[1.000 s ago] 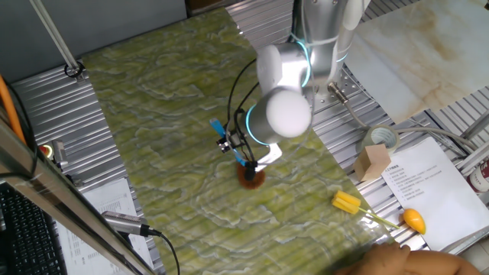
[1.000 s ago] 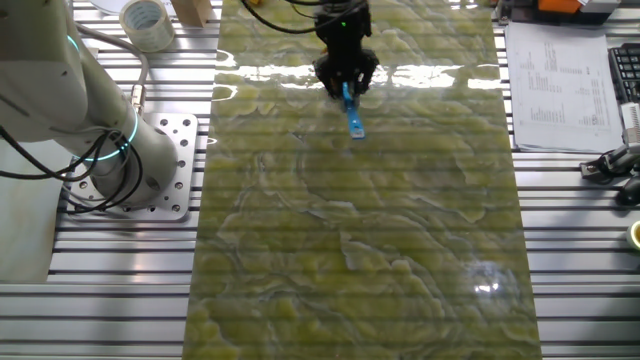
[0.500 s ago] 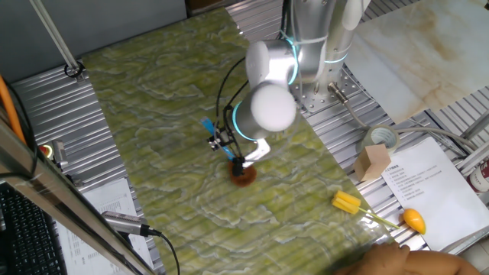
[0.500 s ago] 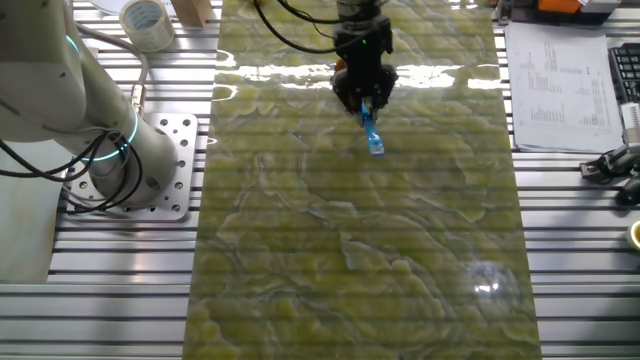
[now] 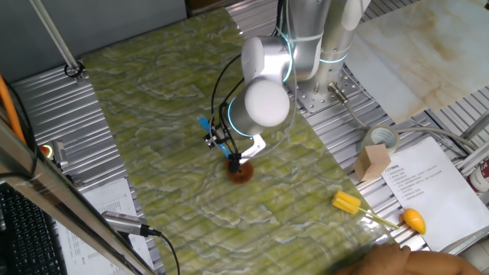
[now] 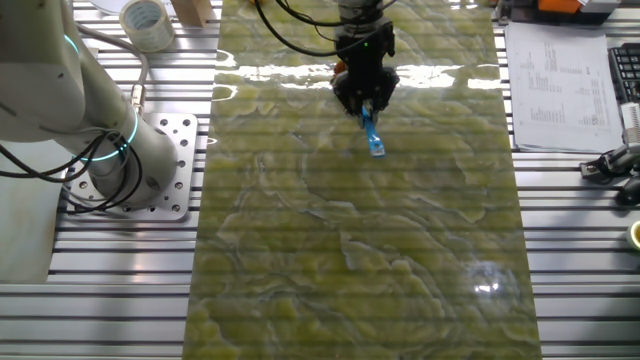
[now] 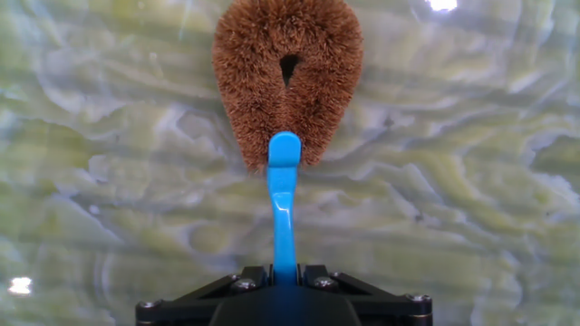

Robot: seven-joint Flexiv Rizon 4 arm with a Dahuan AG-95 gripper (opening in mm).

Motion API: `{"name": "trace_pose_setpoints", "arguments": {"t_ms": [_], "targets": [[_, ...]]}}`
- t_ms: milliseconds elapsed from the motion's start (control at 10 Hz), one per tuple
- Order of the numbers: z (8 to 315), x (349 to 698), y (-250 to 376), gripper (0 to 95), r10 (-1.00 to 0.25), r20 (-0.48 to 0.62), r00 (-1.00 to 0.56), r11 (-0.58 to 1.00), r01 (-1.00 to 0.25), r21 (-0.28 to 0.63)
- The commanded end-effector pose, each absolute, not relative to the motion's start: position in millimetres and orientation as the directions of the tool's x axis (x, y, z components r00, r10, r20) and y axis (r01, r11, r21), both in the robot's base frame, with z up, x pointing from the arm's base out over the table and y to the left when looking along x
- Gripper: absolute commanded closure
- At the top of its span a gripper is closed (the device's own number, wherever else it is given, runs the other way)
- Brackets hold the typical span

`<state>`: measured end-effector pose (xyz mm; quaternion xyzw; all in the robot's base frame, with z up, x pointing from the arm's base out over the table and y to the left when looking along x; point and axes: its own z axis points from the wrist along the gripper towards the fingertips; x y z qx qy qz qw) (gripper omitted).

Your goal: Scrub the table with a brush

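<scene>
1. The hand (image 5: pixel 229 149) is clamping the thin blue handle of the brush (image 7: pixel 283 100), its two fingers pressed together on the stem where the handle disappears into the black jaw block in the hand view.
2. The brush's brown bristle head is resting flat on the green-yellow marbled tabletop (image 5: pixel 153 92), roughly mid-width of the sheet, with the handle slanting up into the hand.
3. Over the last second the head has been sliding across the tabletop, away from the yellow-headed tool (image 5: pixel 345 202) and toward the middle of the sheet; in the last half second the shift is getting small.
4. This suggests a scrubbing stroke is underway and perhaps nearing its end, with most of the marbled surface not yet covered.
</scene>
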<state>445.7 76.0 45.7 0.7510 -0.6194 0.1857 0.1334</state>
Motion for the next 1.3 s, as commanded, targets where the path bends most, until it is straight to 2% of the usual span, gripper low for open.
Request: {"name": "trace_pose_setpoints", "arguments": {"t_ms": [100, 900, 1300], "targets": [[44.0, 438.9, 81.5, 95.0, -0.882, 0.447, 0.147, -0.184, -0.982, -0.04], [47.8, 399.8, 108.9, 95.0, -0.888, 0.446, 0.113, -0.147, -0.988, -0.043], [48.2, 399.0, 111.1, 95.0, -0.878, 0.464, 0.115, -0.156, -0.987, -0.05]]}}
